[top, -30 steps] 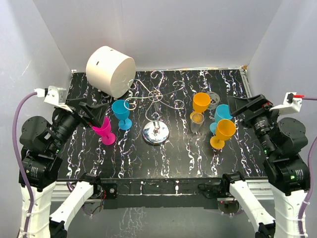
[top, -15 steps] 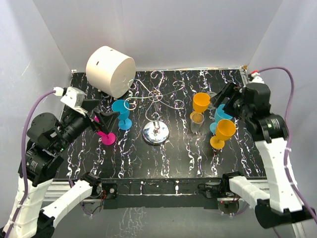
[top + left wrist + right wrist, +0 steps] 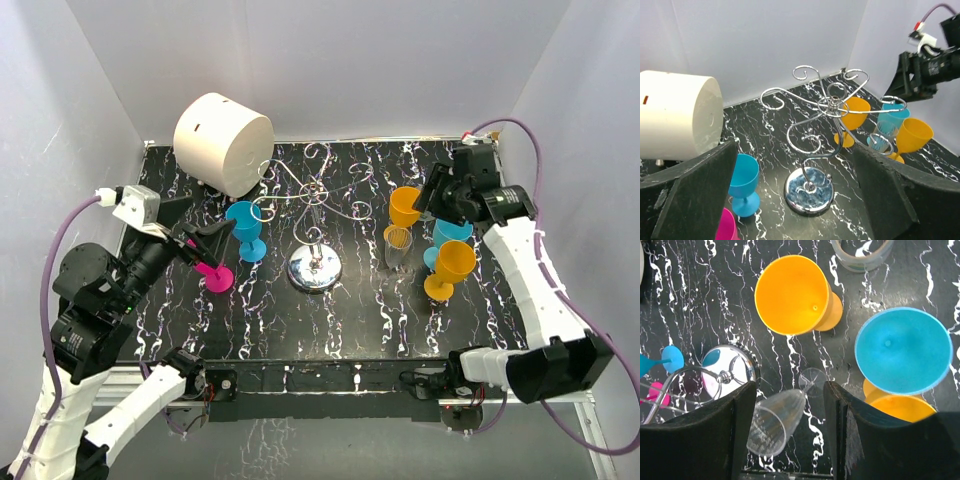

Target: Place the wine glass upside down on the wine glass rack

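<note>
The wine glass rack [image 3: 315, 205] is a silver wire stand with curled arms on a round chrome base, mid-table; it also shows in the left wrist view [image 3: 832, 105] and its base in the right wrist view [image 3: 730, 371]. A clear wine glass [image 3: 397, 245] stands upright right of it. My right gripper [image 3: 432, 195] is open and hovers above it; in the right wrist view [image 3: 790, 432] the clear glass [image 3: 775, 422] shows between the fingers, far below and untouched. My left gripper [image 3: 205, 232] is open and empty above a pink glass [image 3: 212, 272], facing the rack [image 3: 790, 200].
A big cream cylinder [image 3: 222, 142] lies at the back left. A blue glass [image 3: 244, 226] stands left of the rack. Two orange glasses [image 3: 406, 206] [image 3: 452, 262] and a blue one [image 3: 450, 232] crowd the clear glass. A clear ring [image 3: 862, 250] lies behind them.
My right arm swung in from the right edge to above the cluster of glasses. My left arm shifted slightly and turned its open gripper toward the rack. No glass has moved.
</note>
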`<state>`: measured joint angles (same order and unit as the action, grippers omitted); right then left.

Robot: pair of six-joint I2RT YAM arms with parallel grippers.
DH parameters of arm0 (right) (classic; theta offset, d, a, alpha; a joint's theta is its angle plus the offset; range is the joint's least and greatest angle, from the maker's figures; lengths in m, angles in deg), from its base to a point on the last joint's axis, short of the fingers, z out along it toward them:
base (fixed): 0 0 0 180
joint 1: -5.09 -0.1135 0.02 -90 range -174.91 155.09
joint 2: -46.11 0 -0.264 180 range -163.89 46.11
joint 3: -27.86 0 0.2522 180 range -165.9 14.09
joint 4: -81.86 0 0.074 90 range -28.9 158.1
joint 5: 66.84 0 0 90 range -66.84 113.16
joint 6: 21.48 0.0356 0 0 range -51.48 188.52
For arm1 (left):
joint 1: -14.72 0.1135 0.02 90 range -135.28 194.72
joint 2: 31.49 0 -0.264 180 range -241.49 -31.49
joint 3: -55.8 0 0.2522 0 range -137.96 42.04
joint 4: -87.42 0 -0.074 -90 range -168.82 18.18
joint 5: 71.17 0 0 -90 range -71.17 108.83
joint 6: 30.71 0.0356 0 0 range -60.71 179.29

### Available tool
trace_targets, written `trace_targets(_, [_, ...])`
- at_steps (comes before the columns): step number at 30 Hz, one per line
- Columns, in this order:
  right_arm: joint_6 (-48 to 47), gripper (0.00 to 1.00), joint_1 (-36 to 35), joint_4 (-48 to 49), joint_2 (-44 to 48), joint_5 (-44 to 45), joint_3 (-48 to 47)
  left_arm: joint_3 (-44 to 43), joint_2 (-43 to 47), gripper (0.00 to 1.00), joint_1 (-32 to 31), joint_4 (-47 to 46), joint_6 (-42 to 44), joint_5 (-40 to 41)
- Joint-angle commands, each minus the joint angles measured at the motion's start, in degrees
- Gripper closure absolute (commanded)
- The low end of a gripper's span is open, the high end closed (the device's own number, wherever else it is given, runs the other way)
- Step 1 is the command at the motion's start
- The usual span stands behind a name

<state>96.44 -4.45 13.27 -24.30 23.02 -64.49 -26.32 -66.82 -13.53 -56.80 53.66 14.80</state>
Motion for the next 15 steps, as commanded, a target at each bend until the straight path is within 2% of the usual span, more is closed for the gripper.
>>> trace_targets(1, [-1.2, 0.46, -4.3, 6.5, -4.3, 6.3, -3.7, -1.1, -1.3, 0.01, -0.4, -4.4, 1.3, 1.6])
trace_targets(8, [-2.2, 0.54, -9.0, 9.3, -13.1, 14.1, -6.1, 2.6, -1.9, 0.01, -0.3, -9.8, 3.9, 0.2])
trace_targets(15, [-4.4, 0.55, -10.3, 11.2, -19.5, 13.8, -10.5, 1.6, -2.4, 0.01, -0.3, -8.1, 4.9, -1.4])
